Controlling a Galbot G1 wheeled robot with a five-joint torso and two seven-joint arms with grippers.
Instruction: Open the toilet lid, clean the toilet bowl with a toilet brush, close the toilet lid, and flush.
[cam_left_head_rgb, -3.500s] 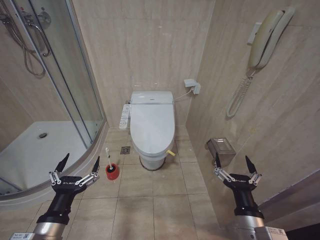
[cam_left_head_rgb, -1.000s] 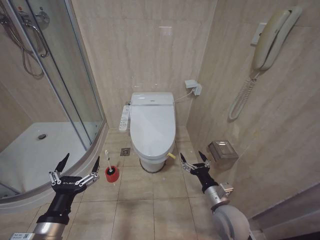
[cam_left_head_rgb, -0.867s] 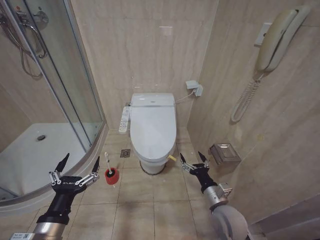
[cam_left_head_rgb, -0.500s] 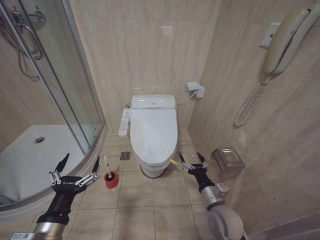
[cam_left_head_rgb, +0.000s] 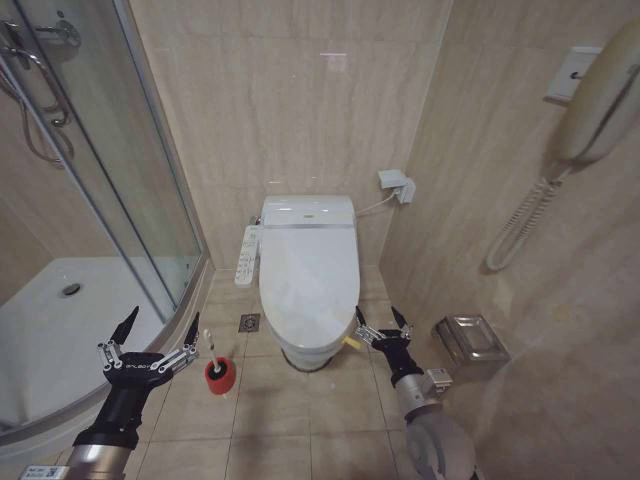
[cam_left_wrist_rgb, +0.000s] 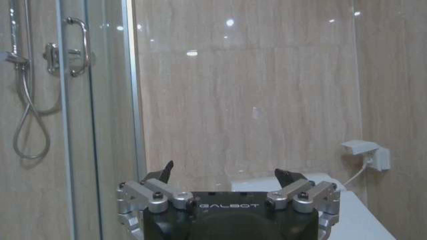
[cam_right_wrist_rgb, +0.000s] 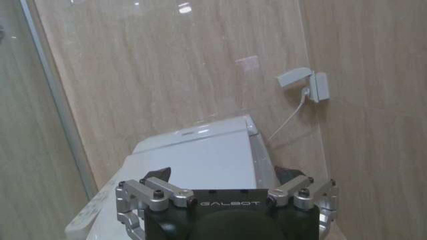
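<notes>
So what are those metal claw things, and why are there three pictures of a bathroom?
Those claws are a robot's two hands, called grippers. The big picture comes from a camera on the robot's head, looking down. The left gripper hangs open near the shower, holding nothing. The right gripper is open too, reaching close to the front of the toilet, beside a little yellow strap. The toilet lid is shut. On the floor stands the toilet brush in a red cup. The other two pictures come from cameras on each wrist, so you see each claw from behind: the left gripper facing the wall, the right gripper facing the toilet.
</notes>
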